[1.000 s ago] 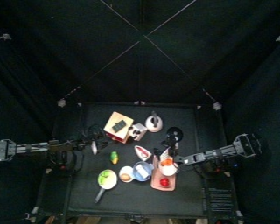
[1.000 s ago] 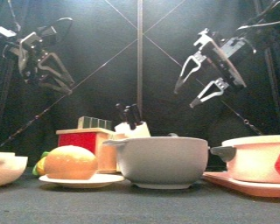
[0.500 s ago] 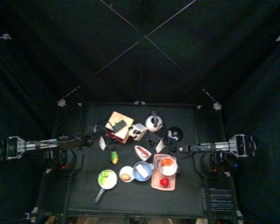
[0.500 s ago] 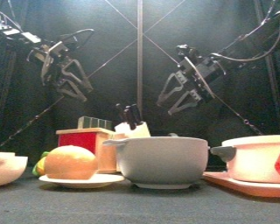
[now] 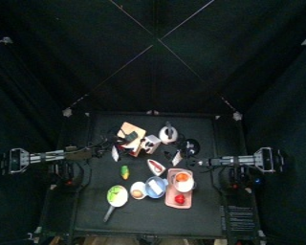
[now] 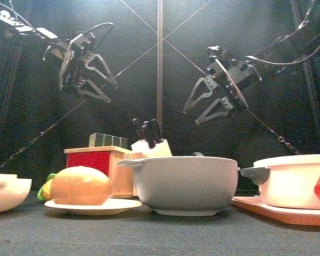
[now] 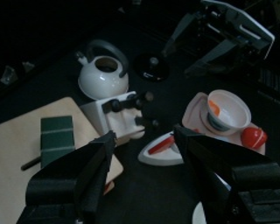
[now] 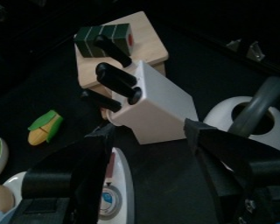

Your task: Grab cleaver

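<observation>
Right gripper (image 6: 216, 92) is held wide and empty, swung inward since a second ago to hang above the knife block (image 8: 149, 101). Left gripper (image 6: 85, 68), also wide, is seen drawn higher. An approach is judged begun. Four black handles (image 8: 112, 77) are counted in one block; which is the cleaver cannot be told. One kettle (image 7: 104, 77), one cutting board (image 8: 129, 42).

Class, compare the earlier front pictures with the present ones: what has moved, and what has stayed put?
The left gripper swung inward from the left edge towards the middle. The right gripper came in from the upper right, rose slightly and turned. Neither took hold of anything. The white knife block, grey bowl and bread bun stayed in place.
</observation>
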